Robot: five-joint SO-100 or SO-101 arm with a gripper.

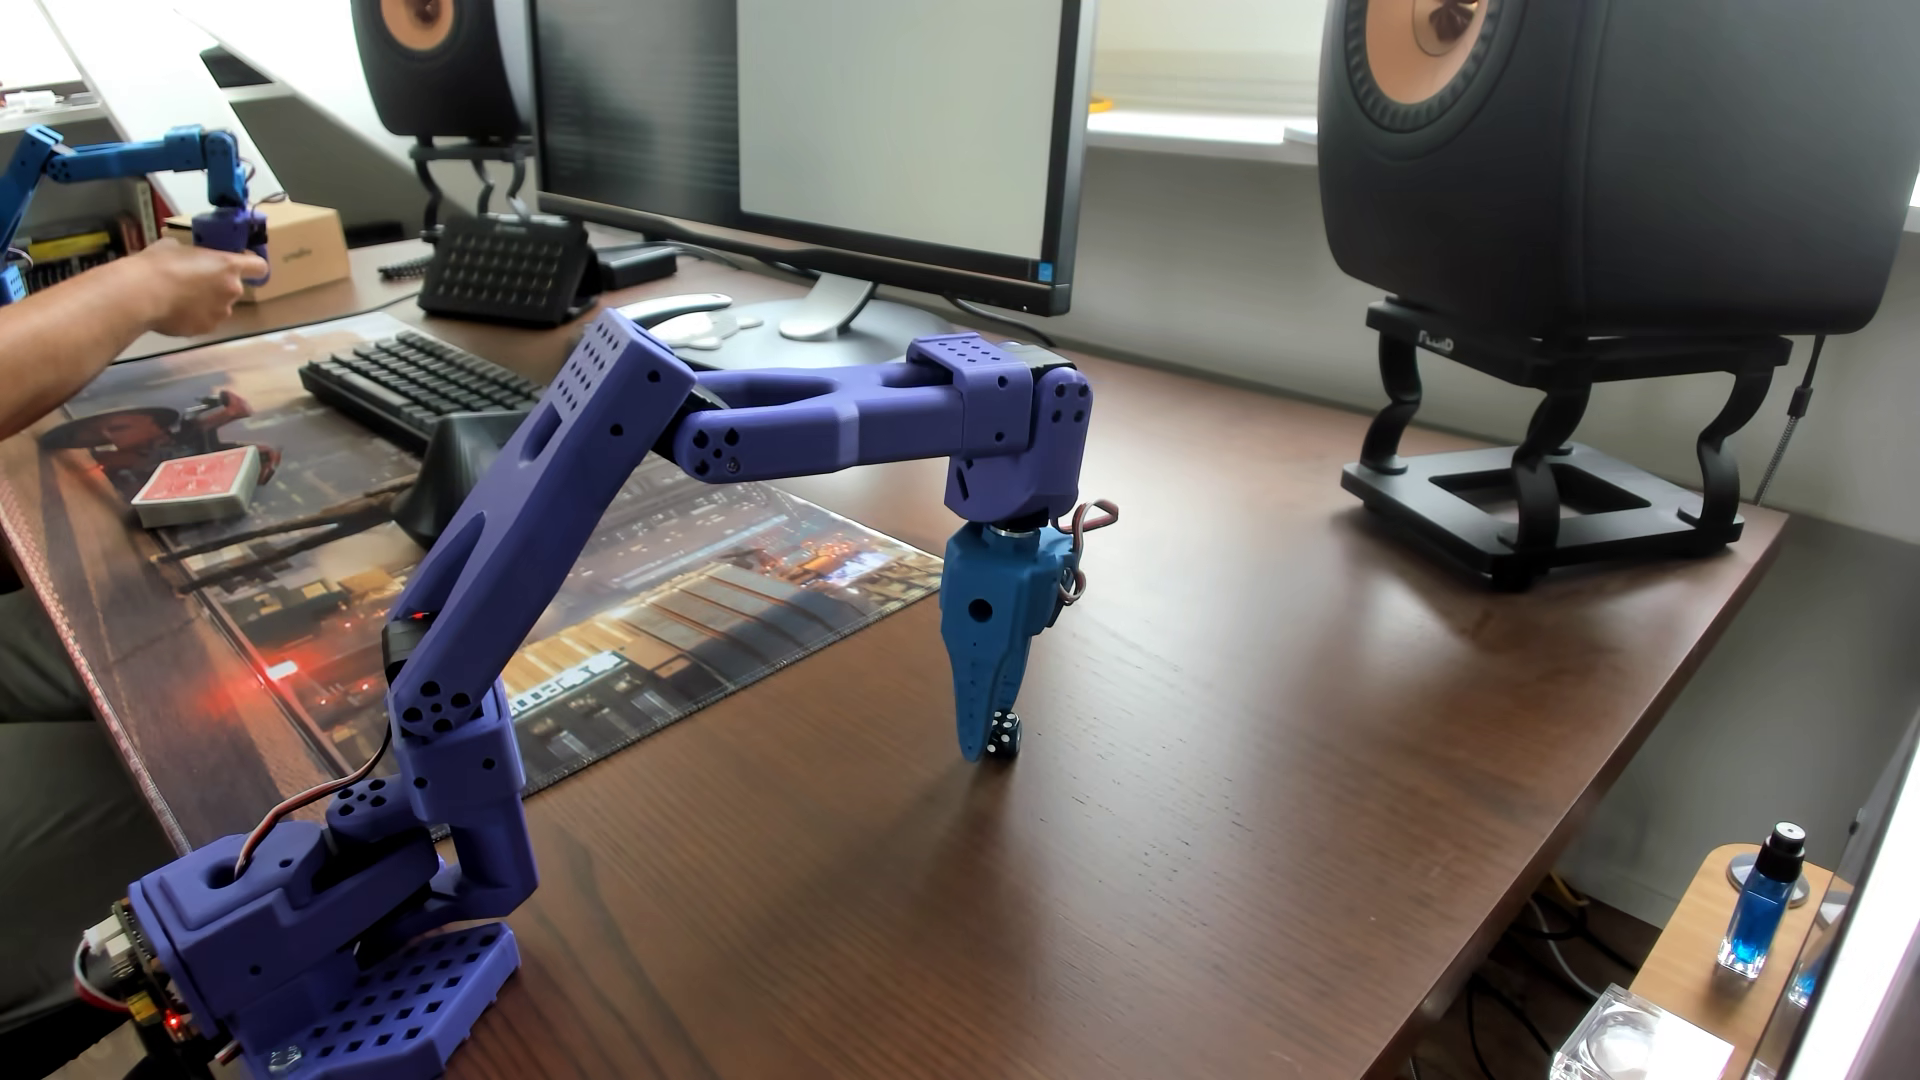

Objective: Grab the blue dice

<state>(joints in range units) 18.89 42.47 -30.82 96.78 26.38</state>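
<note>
Gripper: pointed blue plastic gripper (989,739), tip down, closed or not unclear.
Dice: tiny dark rounded cube with white dots (1004,735), touching the tip.
Table: smooth brown wood (1195,789) underneath.

— What is sitting on the desk (1195,831)?
— One dice (1004,735), two speakers (1600,156), one monitor (810,125), one keyboard (416,384).
— And showing at five o'clock?
— One bottle (1763,914).

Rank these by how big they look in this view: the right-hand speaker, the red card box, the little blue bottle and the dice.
1. Speaker, by far.
2. Red card box and blue bottle: look similar; the bottle sits nearer the camera, so unsure.
3. Dice, tiny, at the gripper tip.
</note>
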